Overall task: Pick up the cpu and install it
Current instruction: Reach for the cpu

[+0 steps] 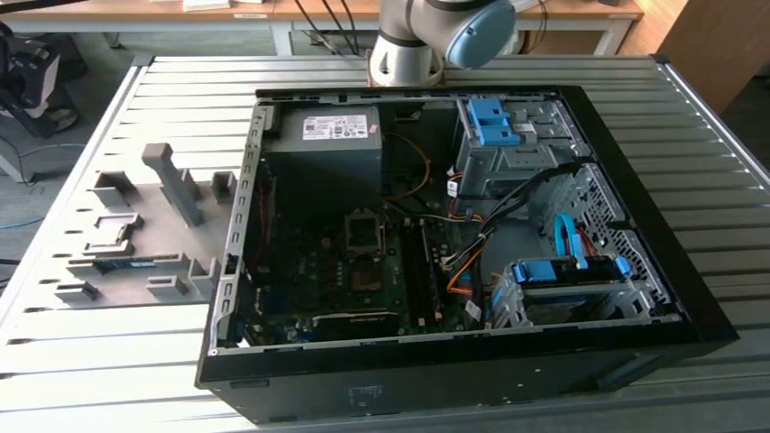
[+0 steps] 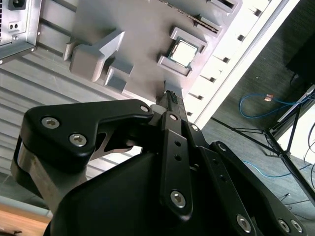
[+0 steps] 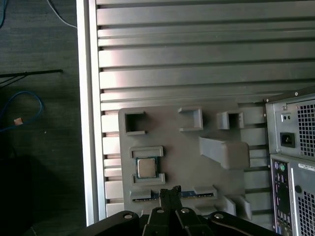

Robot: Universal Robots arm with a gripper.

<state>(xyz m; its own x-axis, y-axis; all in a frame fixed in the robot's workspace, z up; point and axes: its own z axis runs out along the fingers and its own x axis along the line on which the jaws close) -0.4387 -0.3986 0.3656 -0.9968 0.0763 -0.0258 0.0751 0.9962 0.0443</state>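
The cpu point(image 3: 145, 167) point(image 2: 183, 53) is a small silver-grey square chip lying flat in a raised pocket of the grey fixture tray point(image 3: 197, 167) point(image 2: 142, 44) point(image 1: 151, 207). My gripper point(image 3: 170, 191) point(image 2: 170, 98) hangs well above the tray in both wrist views. Its black fingers are shut together with nothing between them. In the first wrist view the fingertips sit just beside the cpu pocket, over a blue-green memory stick point(image 3: 147, 195). The black socket frame point(image 1: 364, 232) lies on the motherboard inside the open computer case point(image 1: 578, 99).
The tray carries several upright grey blocks, the tallest a post point(image 1: 172, 180) point(image 3: 224, 152). The memory stick point(image 1: 126, 264) lies near the tray's front. The slatted metal table point(image 1: 108, 361) ends just past the tray. Cables and drive cages point(image 1: 565, 271) fill the case's right side.
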